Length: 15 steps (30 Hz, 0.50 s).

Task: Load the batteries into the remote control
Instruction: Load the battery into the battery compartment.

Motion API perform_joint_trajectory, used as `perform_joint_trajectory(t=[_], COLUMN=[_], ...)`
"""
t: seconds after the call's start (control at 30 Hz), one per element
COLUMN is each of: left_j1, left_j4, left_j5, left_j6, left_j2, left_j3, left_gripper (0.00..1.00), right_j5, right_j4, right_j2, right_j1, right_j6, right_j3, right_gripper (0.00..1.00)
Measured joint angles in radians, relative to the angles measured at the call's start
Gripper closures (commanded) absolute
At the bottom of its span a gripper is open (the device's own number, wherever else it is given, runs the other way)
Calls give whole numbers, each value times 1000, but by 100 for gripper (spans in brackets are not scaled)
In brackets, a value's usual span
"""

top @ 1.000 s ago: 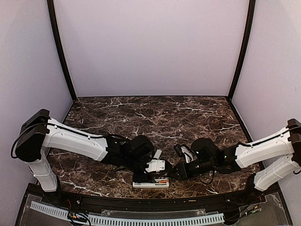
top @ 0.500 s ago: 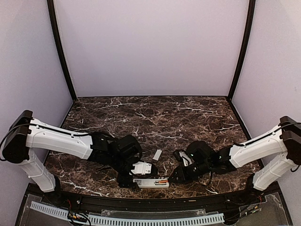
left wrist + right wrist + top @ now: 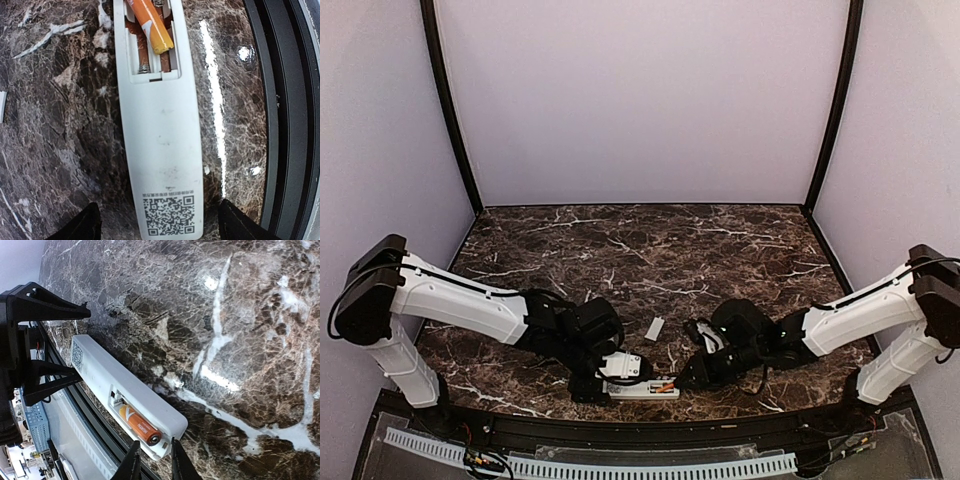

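Left wrist view: remote control [image 3: 162, 135] lying label side up on the dark marble tabletop [image 3: 60, 125], straight ahead of the left gripper [image 3: 159, 227], long axis running directly away from it. Left fingers [image 3: 82, 225] spread wide, one on each side of the QR-coded end, neither visibly touching. Battery bay open at the far end, springs visible, orange battery [image 3: 152, 25] sitting tilted in it, one end raised rather than seated flat.

Right wrist view: same bay facing the right gripper [image 3: 152, 465], orange battery [image 3: 140, 426] just beyond the fingertips [image 3: 132, 462]. Tips close together with a narrow gap, nothing gripped between them. By judgement, right arm nearer the bay end, so pressing the cell down falls to it, with the left placed to steady the label end.

Top external view: remote control [image 3: 638, 390] lengthwise along the near edge of the table, between left gripper [image 3: 605, 383] and right gripper [image 3: 682, 380]. Small white cover piece [image 3: 654, 328] lying apart, further back. Blue battery not to be made out anywhere. Little room between remote and the black front rail [image 3: 282, 125]; open marble behind.
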Motion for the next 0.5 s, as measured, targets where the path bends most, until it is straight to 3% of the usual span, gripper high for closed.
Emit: perform_joint_trajectory(t=[0.3, 0.5], left_j1=[0, 0], left_j4=[20, 47], left_j5=[17, 20], left_j6=[-3, -19], left_j2=[18, 6], left_j3=[-3, -30], left_gripper=[26, 23], right_j5=[5, 64], right_j4=[-28, -173], right_j2=[1, -129], right_j1=[11, 12], right_j6=[-17, -255], right_j3=[30, 101], right_gripper=[76, 59])
